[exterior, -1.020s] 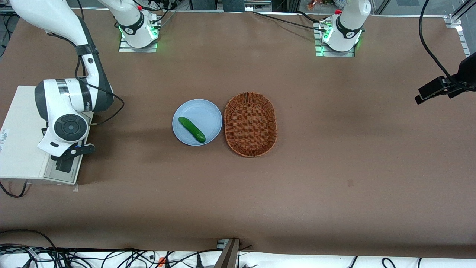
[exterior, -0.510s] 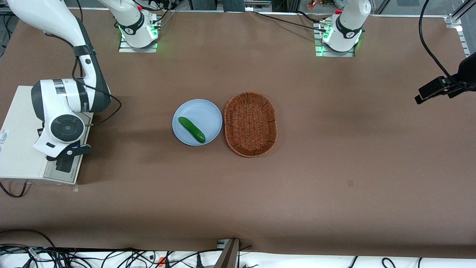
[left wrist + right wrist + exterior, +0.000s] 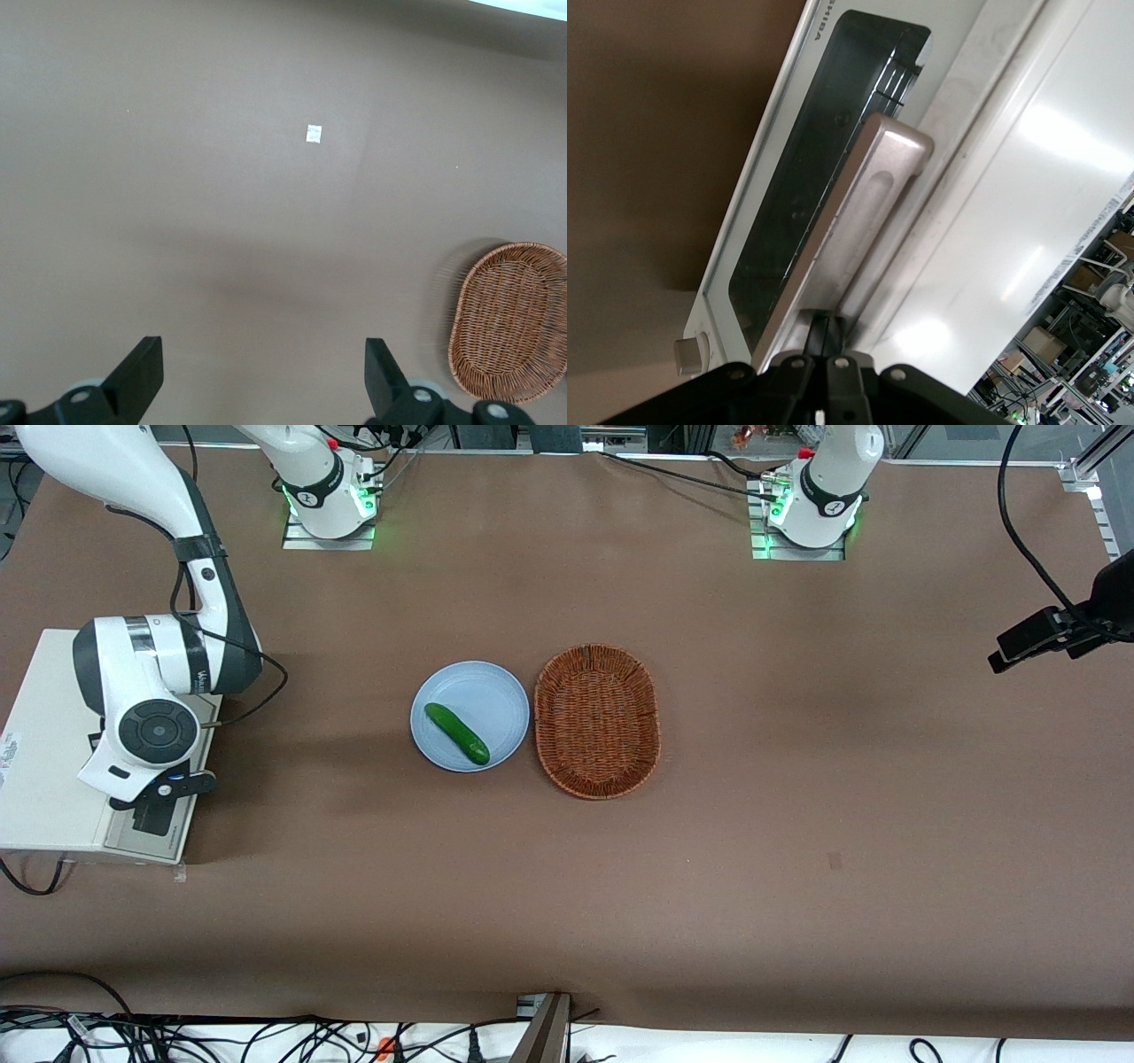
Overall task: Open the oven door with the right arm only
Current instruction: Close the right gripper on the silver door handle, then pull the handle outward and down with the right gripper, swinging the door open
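Note:
The off-white toaster oven (image 3: 49,735) stands at the working arm's end of the table. Its oven door (image 3: 799,208) has a dark glass window and a long silver bar handle (image 3: 864,208). The right arm (image 3: 155,682) bends down over the oven's front. My gripper (image 3: 830,326) is shut, its two black fingers pressed together and tucked into the slot between the handle and the door frame, with nothing pinched between them. In the front view the gripper (image 3: 152,819) hangs just over the door's top edge (image 3: 146,841), hiding most of it.
One round oven knob (image 3: 691,354) shows beside the door. A pale blue plate (image 3: 500,691) carrying a green cucumber (image 3: 456,733) lies mid-table, with an oval wicker basket (image 3: 598,720) beside it. Cables run along the table edge nearest the front camera.
The right arm's wrist and gripper have shifted a little toward the oven's top and away from the plate. Plate, cucumber and basket have not moved.

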Available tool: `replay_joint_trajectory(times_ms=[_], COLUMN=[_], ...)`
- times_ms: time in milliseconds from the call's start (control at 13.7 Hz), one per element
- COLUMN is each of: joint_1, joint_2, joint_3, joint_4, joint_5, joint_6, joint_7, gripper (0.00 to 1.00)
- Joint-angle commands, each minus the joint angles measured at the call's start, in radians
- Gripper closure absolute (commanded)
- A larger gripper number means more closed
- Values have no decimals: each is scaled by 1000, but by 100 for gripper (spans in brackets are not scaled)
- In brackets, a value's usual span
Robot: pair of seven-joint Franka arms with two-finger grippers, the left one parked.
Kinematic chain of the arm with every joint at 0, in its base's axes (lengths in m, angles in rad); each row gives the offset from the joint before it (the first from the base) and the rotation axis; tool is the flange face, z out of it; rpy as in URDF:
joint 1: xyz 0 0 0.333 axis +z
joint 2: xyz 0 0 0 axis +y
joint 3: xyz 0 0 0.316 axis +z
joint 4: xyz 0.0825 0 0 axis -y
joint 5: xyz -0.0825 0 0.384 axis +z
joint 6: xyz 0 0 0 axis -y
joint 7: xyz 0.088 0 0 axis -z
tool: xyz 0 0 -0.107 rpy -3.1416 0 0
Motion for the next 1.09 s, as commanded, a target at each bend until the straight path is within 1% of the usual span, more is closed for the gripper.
replay_joint_trajectory(times_ms=[0, 219, 364, 510, 656, 801, 1020], joint_1=[-7, 4, 5, 7, 10, 10, 8], joint_2=[41, 53, 65, 81, 95, 105, 133], joint_3=[4, 5, 11, 17, 17, 17, 17], joint_4=[21, 23, 24, 30, 35, 36, 35], joint_5=[-10, 1, 2, 5, 39, 56, 71], joint_6=[42, 43, 43, 54, 78, 85, 140], joint_7=[10, 20, 73, 80, 80, 80, 80], gripper=[100, 100, 100, 100, 100, 100, 100])
